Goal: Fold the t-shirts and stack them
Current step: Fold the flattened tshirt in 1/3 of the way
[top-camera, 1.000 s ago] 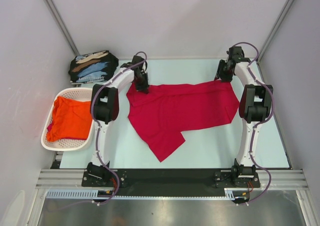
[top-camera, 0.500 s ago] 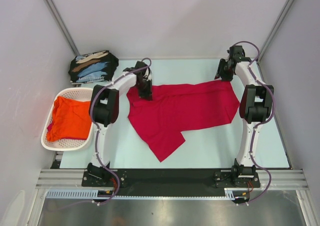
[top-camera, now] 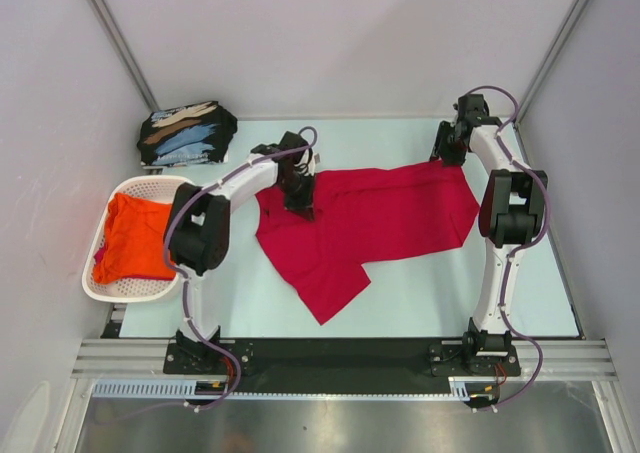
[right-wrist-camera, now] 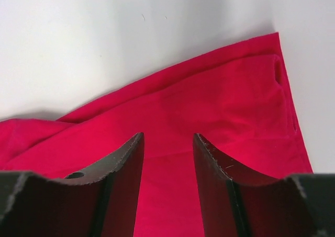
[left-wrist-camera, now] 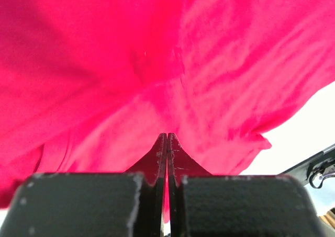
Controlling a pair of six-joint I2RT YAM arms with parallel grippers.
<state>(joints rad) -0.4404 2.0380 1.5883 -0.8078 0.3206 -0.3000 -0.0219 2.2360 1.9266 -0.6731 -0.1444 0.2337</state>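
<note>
The crimson red t-shirt point(top-camera: 370, 218) lies spread across the middle of the table. My left gripper point(top-camera: 303, 201) is shut on its upper left edge and holds a fold of red cloth point(left-wrist-camera: 131, 80) over the shirt. My right gripper point(top-camera: 446, 155) is open just above the shirt's far right corner point(right-wrist-camera: 251, 90), holding nothing. The orange t-shirt point(top-camera: 135, 238) lies in the white basket point(top-camera: 100, 285) on the left. Folded black t-shirts with light-blue and tan prints point(top-camera: 185, 133) lie at the far left.
The white perforated basket stands at the table's left edge. Grey enclosure walls close in on both sides and the back. The black rail point(top-camera: 340, 358) with both arm bases runs along the near edge.
My left gripper has moved right and toward the near edge, dragging the shirt's upper left edge over the cloth. The right gripper has stayed in place.
</note>
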